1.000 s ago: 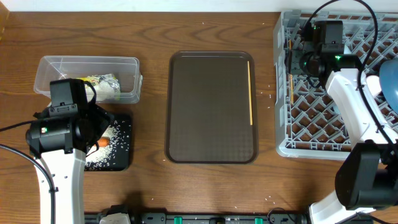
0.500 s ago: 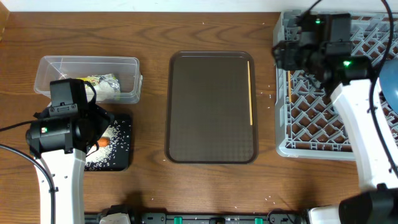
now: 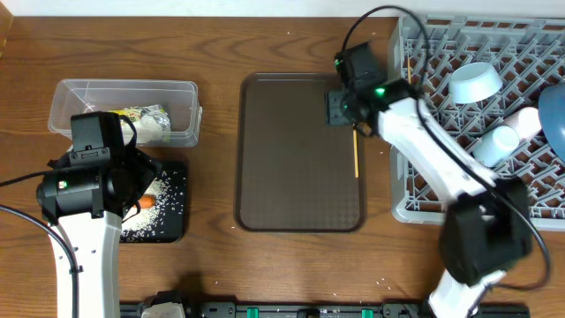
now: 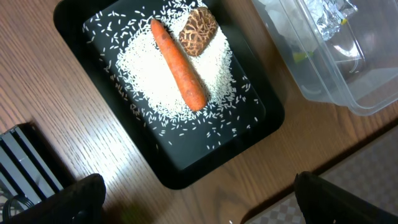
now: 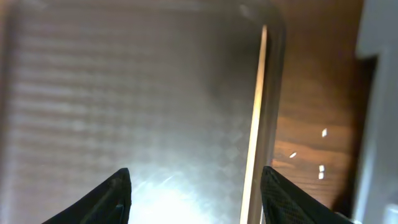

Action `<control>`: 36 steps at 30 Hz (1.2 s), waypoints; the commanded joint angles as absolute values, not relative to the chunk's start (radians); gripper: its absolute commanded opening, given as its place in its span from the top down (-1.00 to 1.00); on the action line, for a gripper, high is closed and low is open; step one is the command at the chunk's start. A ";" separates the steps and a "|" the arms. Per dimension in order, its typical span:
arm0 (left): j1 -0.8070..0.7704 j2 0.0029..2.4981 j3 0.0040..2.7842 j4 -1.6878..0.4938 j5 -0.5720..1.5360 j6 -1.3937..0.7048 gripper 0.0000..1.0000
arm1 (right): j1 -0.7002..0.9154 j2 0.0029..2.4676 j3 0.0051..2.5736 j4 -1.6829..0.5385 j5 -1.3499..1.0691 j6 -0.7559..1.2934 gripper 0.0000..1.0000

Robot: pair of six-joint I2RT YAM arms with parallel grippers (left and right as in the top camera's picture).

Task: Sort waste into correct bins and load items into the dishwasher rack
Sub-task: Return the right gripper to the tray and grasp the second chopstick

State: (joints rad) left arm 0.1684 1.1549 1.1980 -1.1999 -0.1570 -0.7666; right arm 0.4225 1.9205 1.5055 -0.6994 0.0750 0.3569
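My left gripper (image 4: 199,211) is open and empty, hovering above the near edge of the black tray (image 4: 261,118). The tray holds an orange carrot (image 4: 179,65), a brown food lump (image 4: 198,31) and loose rice (image 4: 149,87). The clear tub (image 3: 124,87) holds the crumpled wrapper (image 3: 146,119). My right gripper (image 5: 205,199) is open and empty above the brown serving tray's far right part; one wooden chopstick (image 5: 255,124) lies just inside its right finger. The grey rack (image 3: 424,190) holds the light blue bowl (image 3: 474,81), whitish cup (image 3: 523,119), light blue cup (image 3: 494,141) and dark blue dish (image 3: 556,124).
The brown serving tray (image 3: 291,159) lies mid-table with the chopstick (image 3: 356,141) along its right edge. Stray rice grains (image 3: 381,134) dot the wood between this tray and the rack. A second chopstick (image 3: 410,69) shows at the rack's left edge.
My right arm has swung left from the rack's far left corner to over the brown tray's far right corner, uncovering the bowl and cups. My left arm has not moved.
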 commanded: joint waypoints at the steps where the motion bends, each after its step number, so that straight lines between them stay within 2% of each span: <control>1: 0.174 1.156 1.195 -1.204 -0.169 -0.783 -0.96 | 0.419 1.988 1.499 -0.694 0.095 0.408 -0.20; 7: 0.174 1.156 1.195 -1.204 -0.169 -0.783 -0.96 | 0.419 2.061 1.499 -0.695 0.071 0.408 -0.19; 17: 0.174 1.156 1.195 -1.204 -0.169 -0.783 -0.95 | 0.407 2.065 1.497 -0.700 0.131 0.424 -0.25; 36: 0.174 1.156 1.195 -1.204 -0.169 -0.783 -0.96 | 0.402 2.067 1.476 -0.697 0.100 0.411 -0.20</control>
State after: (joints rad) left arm 0.1684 1.1549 1.1980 -1.2003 -0.1570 -0.7666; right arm 0.4088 2.0598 1.4853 -0.6979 0.1020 0.4061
